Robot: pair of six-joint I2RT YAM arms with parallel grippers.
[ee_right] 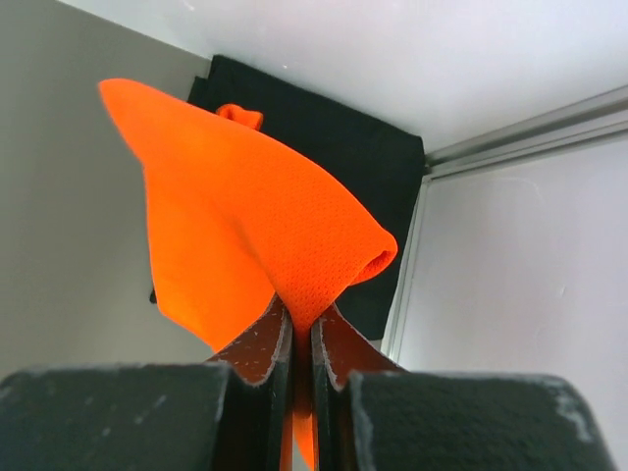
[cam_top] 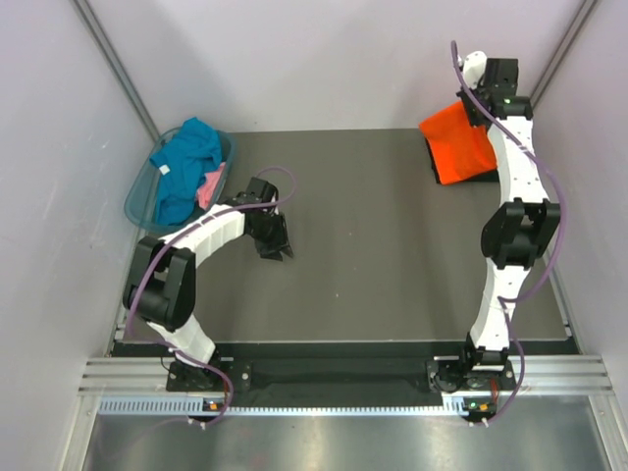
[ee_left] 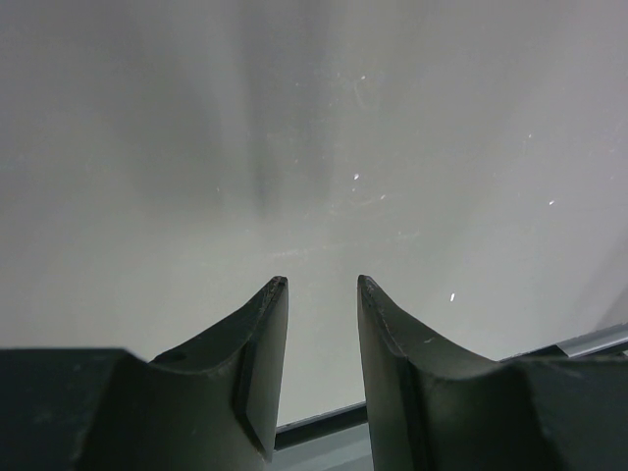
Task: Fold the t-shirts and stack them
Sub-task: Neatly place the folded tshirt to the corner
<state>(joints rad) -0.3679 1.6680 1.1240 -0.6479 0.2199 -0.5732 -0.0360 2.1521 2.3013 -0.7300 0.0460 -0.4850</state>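
Edge of orange tee (ee_right: 245, 216) — nipped by right claw (ee_right: 302, 319).

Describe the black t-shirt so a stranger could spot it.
Look to the table's far right corner. The black t-shirt lies flat there, beneath the orange t-shirt that the right jaws hold. It is the only dark garment; the teal t-shirt and pink t-shirt are in the basket.

black t-shirt (ee_right: 334, 132) largely hidden, beneath orange t-shirt (ee_right: 235, 216)
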